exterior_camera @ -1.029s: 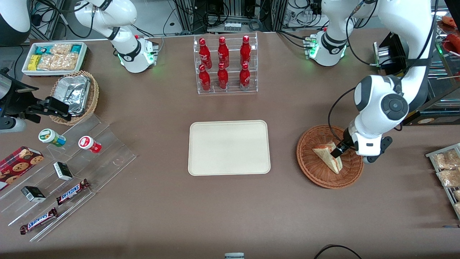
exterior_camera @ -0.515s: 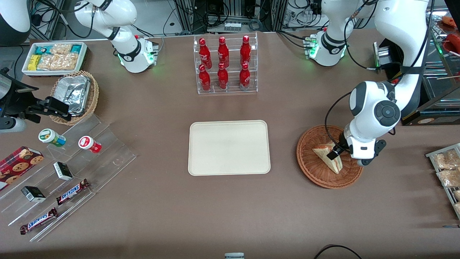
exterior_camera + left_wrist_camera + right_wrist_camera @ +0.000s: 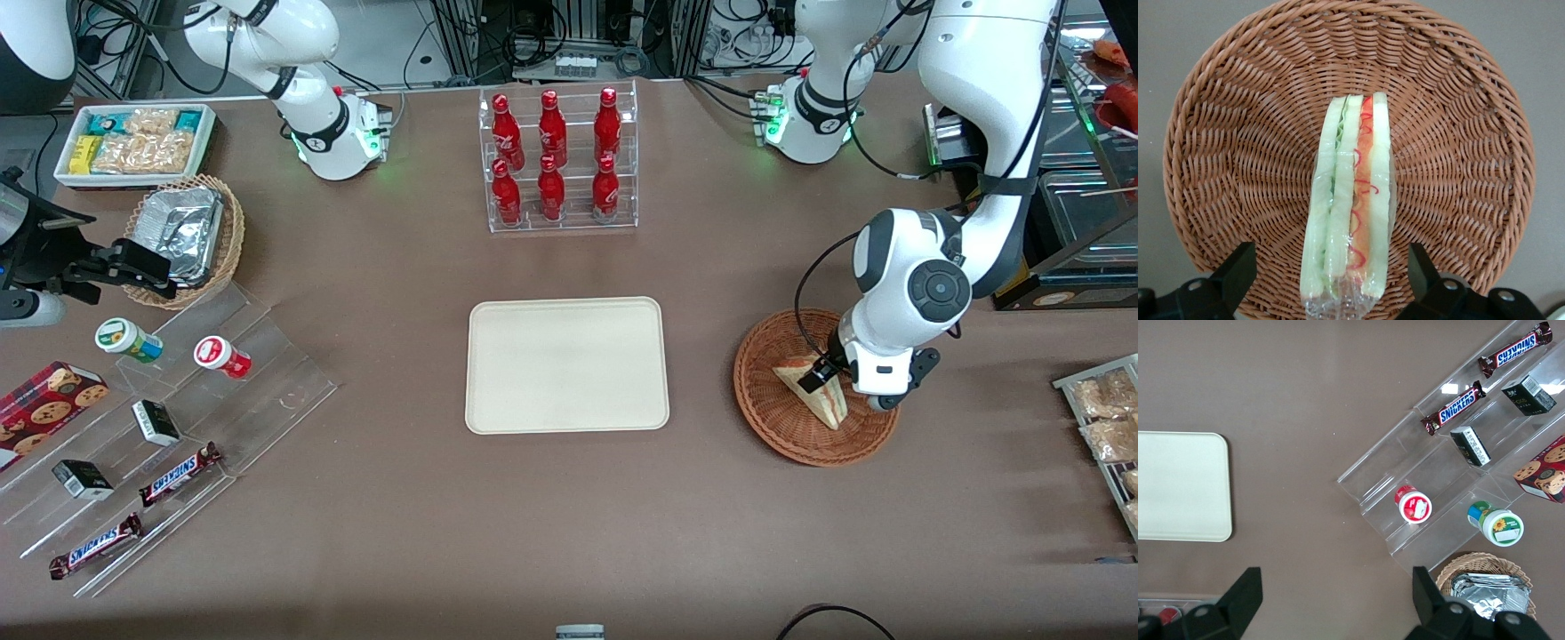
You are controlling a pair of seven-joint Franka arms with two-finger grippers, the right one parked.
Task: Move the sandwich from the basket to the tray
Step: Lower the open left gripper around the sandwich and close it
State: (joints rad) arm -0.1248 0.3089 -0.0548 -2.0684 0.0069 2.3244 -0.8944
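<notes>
The sandwich point(image 3: 829, 409), a plastic-wrapped wedge of white bread with red and green filling, lies in the reddish-brown wicker basket point(image 3: 766, 420) toward the working arm's end of the table. In the left wrist view the sandwich point(image 3: 1350, 200) lies with its cut edge up on the basket's floor point(image 3: 1238, 133). My gripper point(image 3: 820, 380) is low over the sandwich. It is open point(image 3: 1330, 253), with one black finger point(image 3: 1238, 267) on each side of the wedge and a gap between each finger and the bread. The cream tray point(image 3: 566, 364) lies bare at the table's middle, beside the basket.
A clear rack of red bottles point(image 3: 557, 160) stands farther from the camera than the tray. Toward the parked arm's end are a tan foil basket point(image 3: 182, 236), a white snack bin point(image 3: 133, 142) and acrylic steps with snacks point(image 3: 178, 427). A rack of snack packets point(image 3: 1107, 418) lies beside the basket.
My gripper has shifted a little along the sandwich toward the tray and the wrist has come lower over the basket. The sandwich has not moved.
</notes>
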